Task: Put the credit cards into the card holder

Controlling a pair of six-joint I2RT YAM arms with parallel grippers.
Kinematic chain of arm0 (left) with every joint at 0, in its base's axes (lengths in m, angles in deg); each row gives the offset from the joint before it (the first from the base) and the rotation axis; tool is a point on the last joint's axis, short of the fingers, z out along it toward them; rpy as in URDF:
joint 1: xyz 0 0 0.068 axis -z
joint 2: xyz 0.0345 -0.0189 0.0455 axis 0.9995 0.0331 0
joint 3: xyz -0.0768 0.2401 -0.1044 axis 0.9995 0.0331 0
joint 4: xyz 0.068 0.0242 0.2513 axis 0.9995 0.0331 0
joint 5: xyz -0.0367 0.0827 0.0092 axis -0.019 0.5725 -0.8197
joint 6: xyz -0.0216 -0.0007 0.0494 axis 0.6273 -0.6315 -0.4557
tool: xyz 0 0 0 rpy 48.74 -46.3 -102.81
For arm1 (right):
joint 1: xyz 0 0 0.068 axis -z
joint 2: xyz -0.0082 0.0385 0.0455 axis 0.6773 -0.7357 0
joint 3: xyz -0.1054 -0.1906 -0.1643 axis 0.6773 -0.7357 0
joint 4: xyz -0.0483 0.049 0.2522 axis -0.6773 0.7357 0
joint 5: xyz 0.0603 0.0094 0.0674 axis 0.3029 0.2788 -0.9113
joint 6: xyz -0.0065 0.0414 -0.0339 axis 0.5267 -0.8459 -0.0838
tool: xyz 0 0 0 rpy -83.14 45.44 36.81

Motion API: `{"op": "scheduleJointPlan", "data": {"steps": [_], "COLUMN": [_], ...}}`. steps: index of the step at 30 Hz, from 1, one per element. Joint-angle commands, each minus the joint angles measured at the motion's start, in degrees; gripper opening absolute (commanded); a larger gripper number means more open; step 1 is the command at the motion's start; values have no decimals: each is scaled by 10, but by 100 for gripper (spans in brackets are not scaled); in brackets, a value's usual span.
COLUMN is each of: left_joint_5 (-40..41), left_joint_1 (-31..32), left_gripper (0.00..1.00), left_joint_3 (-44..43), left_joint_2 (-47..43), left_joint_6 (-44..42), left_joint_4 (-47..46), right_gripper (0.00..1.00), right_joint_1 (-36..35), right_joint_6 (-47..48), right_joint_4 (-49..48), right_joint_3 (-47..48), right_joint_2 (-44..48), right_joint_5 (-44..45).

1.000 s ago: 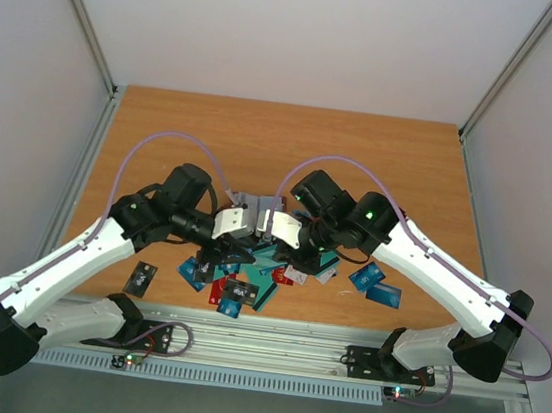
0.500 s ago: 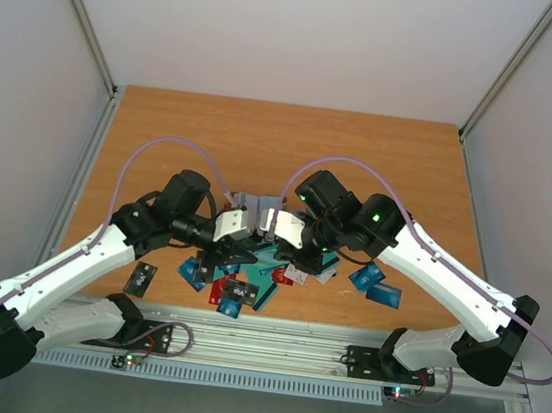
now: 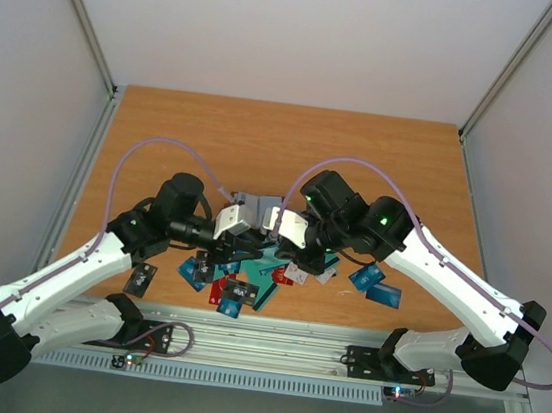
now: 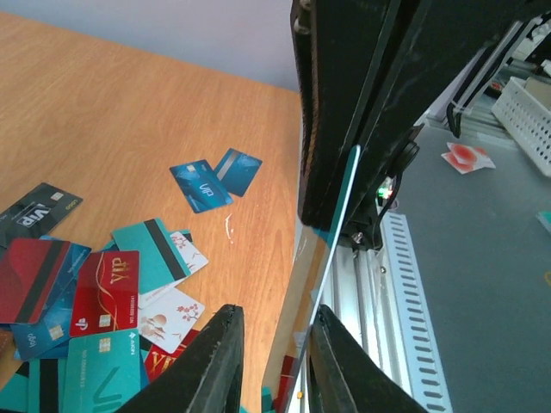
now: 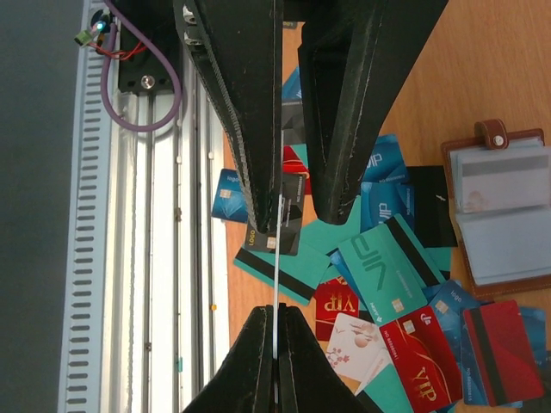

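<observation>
Right claw: my right claw (image 5: 275, 311) has its two fingers pressed together on one end of the held card (image 5: 276, 258), pinching it.
Held card: a thin card, seen edge-on from both my wrists. Its edge looks teal in the left wrist view. It is raised off the worktop (image 3: 265, 135), above the heap of cards.
Left claw: my left claw (image 4: 277, 311) is spread. The held card runs through the gap and lies against one finger, with the other finger clear of it.
Claws together: they meet tip to tip over the middle of the worktop's near half, fingers pointing at each other.
Card holder: the card holder (image 5: 493, 135) lies open and flat on the worktop, with a brown rim, a snap tab and clear pockets facing up. It sits just beside the heap on the far side, and a black card lies right against its edge. From above, only a grey part of it shows between my two wrists.
Credit cards: the credit cards (image 5: 379, 258) lie loose and overlapping in a heap under my claws: teal, blue, red, black, and a white one with a floral print.
Strays: two blue cards (image 3: 375, 284) lie together, apart from the heap on my right. A lone black card (image 3: 141, 277) lies on my left, close to the near edge.
</observation>
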Motion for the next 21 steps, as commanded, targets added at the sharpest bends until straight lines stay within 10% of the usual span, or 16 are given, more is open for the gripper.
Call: {"op": "scheduleJointPlan", "data": {"steps": [1,19,21], "left_joint_5": [-21,-38,-30], "left_joint_1": [3,2,3], "left_gripper": [22,0,0], "left_joint_3": [0,-4,-4], "left_joint_2": [-11,-13,-16], "left_joint_6": [18,27,33], "left_joint_4": [-54,-54,-56], "right_gripper": [1,1,16], "right_joint_1": [-4,-4,-4], "right_joint_6": [-8,-23,-36], "right_joint_4": [-18,-24,-28], "right_joint_3": [2,32,32], "right_joint_2": [2,-11,-10], "right_joint_5": [-19,-36,-24]}}
